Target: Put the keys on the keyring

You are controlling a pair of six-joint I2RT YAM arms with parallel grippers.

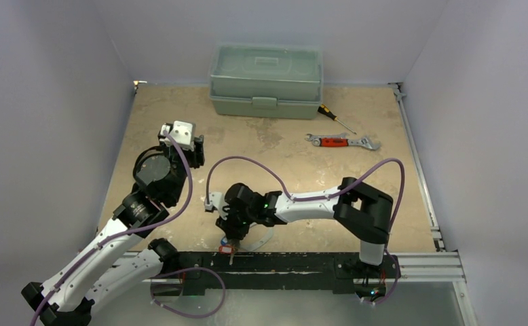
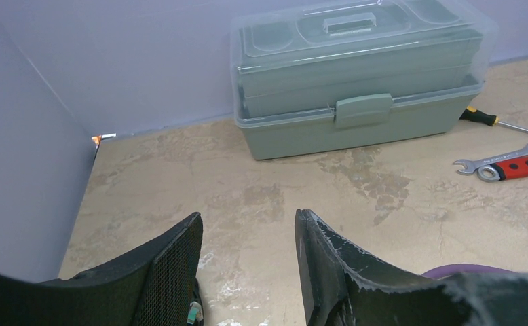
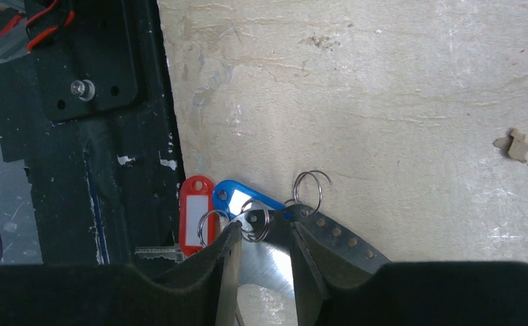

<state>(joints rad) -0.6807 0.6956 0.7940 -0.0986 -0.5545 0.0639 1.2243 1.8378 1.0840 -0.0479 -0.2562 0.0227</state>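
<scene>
At the overhead view's upper left our left jaws stand open and empty, while lower centre, at the bench (image 1: 281, 142) edge, the red-tagged key (image 3: 195, 214) and blue-tagged key (image 3: 244, 198) lie just ahead of our right jaws, set close astride silver metal, grip uncertain.

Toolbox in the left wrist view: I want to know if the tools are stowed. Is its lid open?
No, the toolbox is closed, its front latch down over the base.

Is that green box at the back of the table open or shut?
Shut. The toolbox has its clear lid sitting flat on the green base, and the front latch lies folded down across the seam.
</scene>
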